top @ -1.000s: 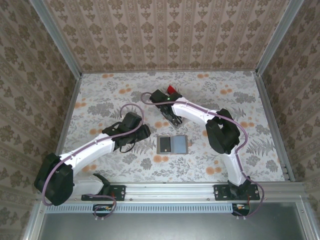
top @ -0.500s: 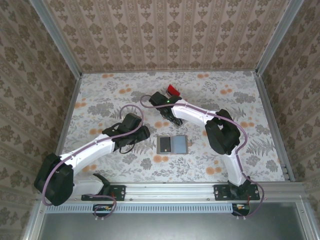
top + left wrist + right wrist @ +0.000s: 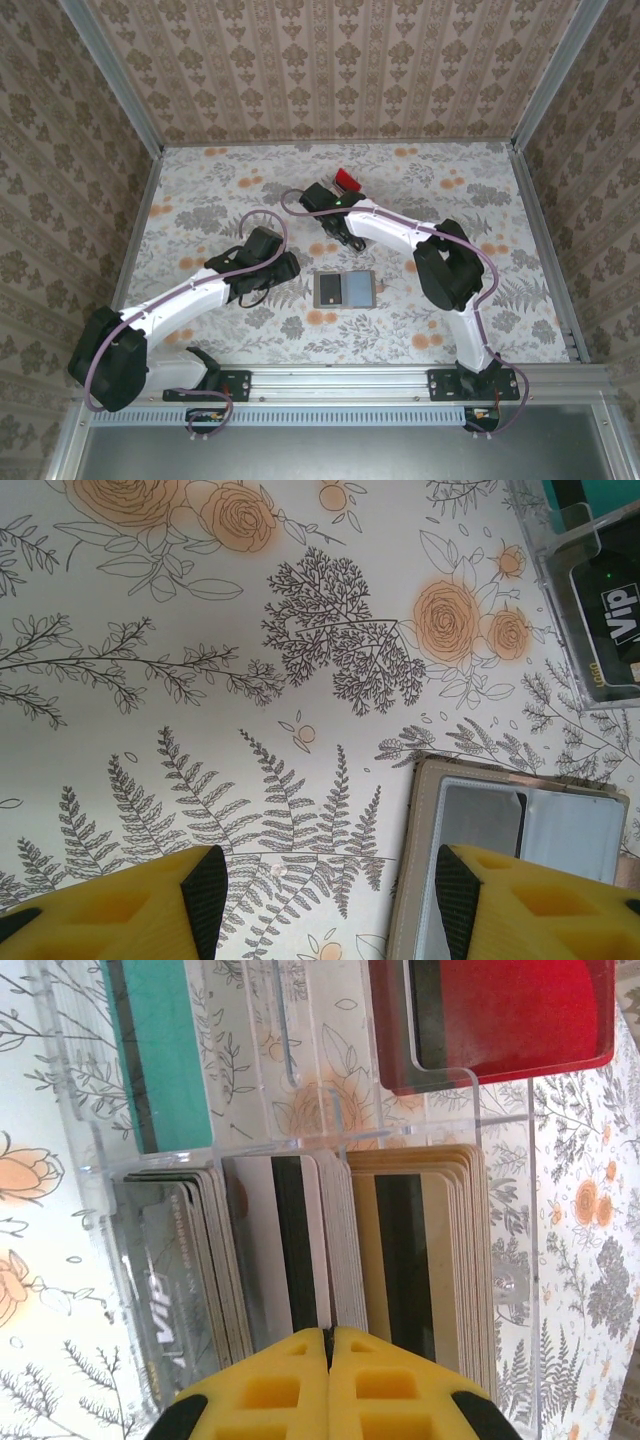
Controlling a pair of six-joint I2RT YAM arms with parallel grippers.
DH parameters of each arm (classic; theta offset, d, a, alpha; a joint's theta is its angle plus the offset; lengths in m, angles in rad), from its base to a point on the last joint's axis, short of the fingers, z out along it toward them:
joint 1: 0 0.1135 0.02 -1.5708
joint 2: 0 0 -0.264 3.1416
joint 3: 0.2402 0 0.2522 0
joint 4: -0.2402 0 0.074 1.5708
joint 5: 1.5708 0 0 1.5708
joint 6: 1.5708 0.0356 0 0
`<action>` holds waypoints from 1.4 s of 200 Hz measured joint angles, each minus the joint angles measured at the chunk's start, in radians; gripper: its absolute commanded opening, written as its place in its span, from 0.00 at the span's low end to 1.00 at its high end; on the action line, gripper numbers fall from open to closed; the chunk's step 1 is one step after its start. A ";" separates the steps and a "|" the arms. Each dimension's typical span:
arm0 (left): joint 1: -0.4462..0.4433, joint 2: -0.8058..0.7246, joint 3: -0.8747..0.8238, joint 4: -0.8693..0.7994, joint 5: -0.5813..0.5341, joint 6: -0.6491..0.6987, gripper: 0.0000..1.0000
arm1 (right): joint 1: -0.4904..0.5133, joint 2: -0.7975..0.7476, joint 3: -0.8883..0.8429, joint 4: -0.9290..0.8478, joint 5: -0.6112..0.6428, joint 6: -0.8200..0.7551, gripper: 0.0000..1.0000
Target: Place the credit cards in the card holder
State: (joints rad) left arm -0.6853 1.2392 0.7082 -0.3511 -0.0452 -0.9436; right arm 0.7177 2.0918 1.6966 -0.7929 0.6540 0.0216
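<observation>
credit cards point(image 3: 300, 1250) stand edge-up for pinching; right tool point(image 3: 329, 1345) pressed together over them, left tool point(image 3: 330, 880) spread by card holder point(image 3: 575, 830).

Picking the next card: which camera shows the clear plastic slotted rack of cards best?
Right wrist: the clear plastic slotted rack is close up, its teal card, red card and front stacks easy to tell apart. Left wrist catches one corner, with a black card. Top external shows it small, largely under the right arm.
</observation>
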 measured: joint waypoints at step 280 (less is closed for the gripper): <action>0.106 0.055 0.013 0.458 0.424 -0.106 0.75 | -0.288 -0.557 -0.464 0.354 -1.081 0.649 0.00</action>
State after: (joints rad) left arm -0.5797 1.2945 0.7212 0.1070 0.3786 -1.0492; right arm 0.4301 1.5349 1.2324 -0.4393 -0.4267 0.6704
